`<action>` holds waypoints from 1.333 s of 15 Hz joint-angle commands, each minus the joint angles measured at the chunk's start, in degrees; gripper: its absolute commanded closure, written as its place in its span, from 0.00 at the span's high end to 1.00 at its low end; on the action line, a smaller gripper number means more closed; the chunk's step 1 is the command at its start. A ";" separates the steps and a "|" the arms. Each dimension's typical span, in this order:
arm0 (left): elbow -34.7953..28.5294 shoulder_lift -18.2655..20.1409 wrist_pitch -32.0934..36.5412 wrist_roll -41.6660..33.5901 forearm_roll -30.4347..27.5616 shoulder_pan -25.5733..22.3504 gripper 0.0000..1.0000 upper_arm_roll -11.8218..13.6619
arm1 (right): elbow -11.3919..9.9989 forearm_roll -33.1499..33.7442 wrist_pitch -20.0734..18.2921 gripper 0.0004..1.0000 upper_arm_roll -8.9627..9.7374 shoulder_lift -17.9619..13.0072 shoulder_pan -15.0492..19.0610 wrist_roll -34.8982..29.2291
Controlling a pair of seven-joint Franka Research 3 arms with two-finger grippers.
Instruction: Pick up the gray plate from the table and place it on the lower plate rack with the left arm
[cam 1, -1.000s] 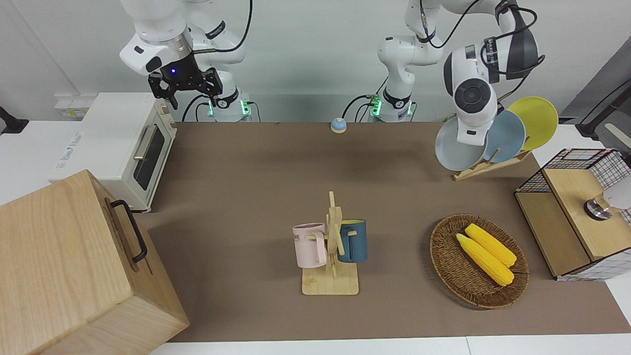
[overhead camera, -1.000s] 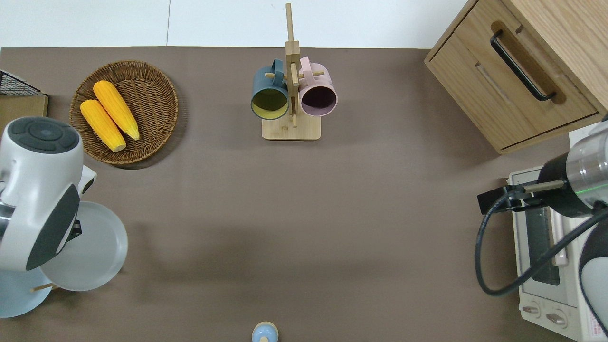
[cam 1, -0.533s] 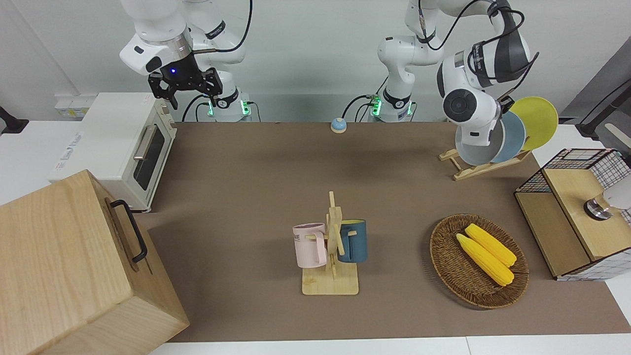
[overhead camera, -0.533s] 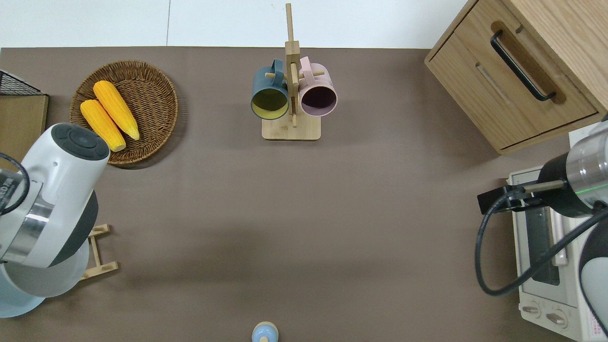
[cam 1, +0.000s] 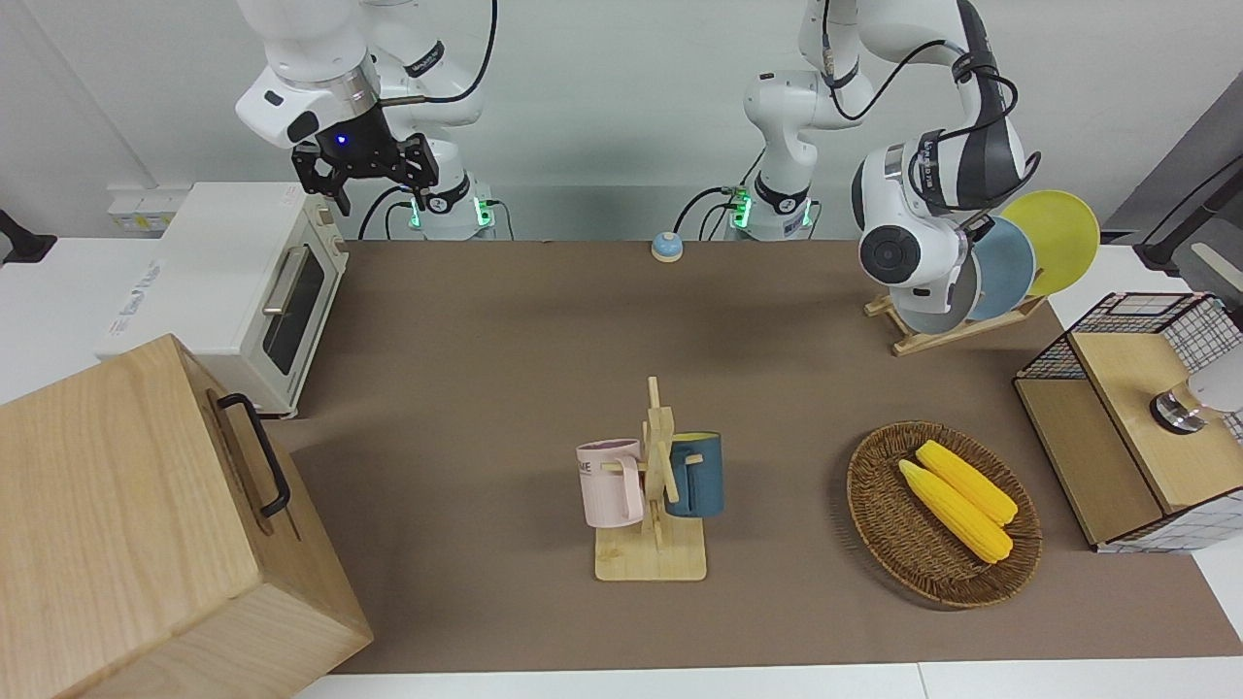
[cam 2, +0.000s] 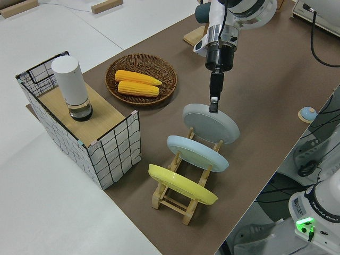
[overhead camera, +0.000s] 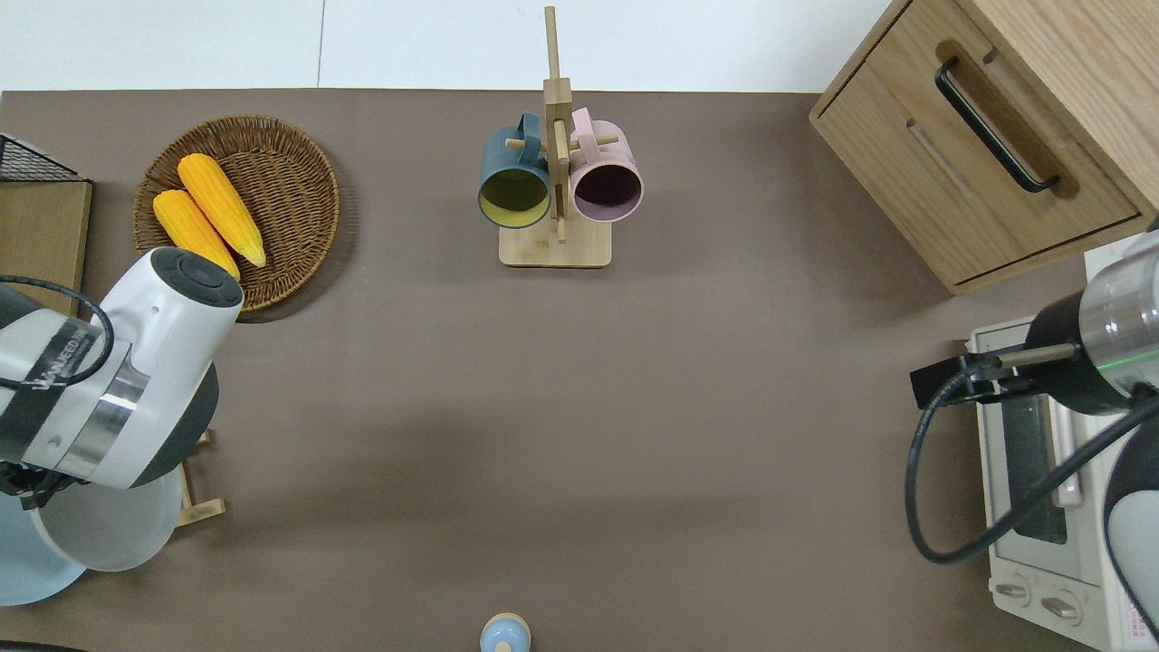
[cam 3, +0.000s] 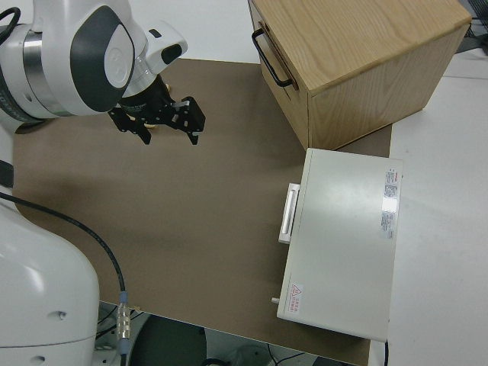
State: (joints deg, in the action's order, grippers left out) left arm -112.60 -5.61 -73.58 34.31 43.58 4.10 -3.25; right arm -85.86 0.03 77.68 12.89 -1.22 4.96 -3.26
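Note:
The gray plate stands tilted at the lower plate rack, at the rack's end toward the right arm, its lower edge among the pegs. It also shows in the overhead view and, partly hidden by the arm, in the front view. My left gripper is shut on the plate's upper rim. A sky-blue plate and a yellow plate stand in the same rack. The right arm is parked, its gripper open.
A wicker basket with two corn cobs lies farther from the robots than the rack. A wire crate stands beside the rack at the table's end. A mug stand, toaster oven and wooden cabinet stand elsewhere on the table.
My left arm has carried the gray plate back over the rack, turned it more upright and lowered it in beside the sky-blue plate. The right arm has not moved.

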 commanded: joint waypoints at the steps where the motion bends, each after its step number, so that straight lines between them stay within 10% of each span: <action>1: -1.22 0.34 -2.17 1.64 -2.34 -0.06 0.51 0.17 | 0.35 -0.21 -0.87 0.99 0.38 -0.27 0.84 0.19; 5: -1.13 0.25 -4.47 1.64 -4.46 0.56 0.99 0.00 | 0.35 -0.21 -0.87 0.99 0.38 -0.27 0.84 0.19; 15: 8.44 5.52 -10.88 0.24 -23.77 0.91 0.99 -0.44 | 0.35 -0.21 -0.87 0.99 0.38 -0.27 0.84 0.19; 20: 10.90 10.18 -13.61 -12.67 -33.72 0.82 0.99 0.08 | 0.35 -0.21 -0.87 0.99 0.38 -0.27 0.84 0.19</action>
State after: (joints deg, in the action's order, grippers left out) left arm -102.97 1.65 -85.78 28.33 14.44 4.69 -4.24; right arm -85.86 0.03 77.68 12.89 -1.22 4.96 -3.26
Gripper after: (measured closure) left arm 0.009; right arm 0.009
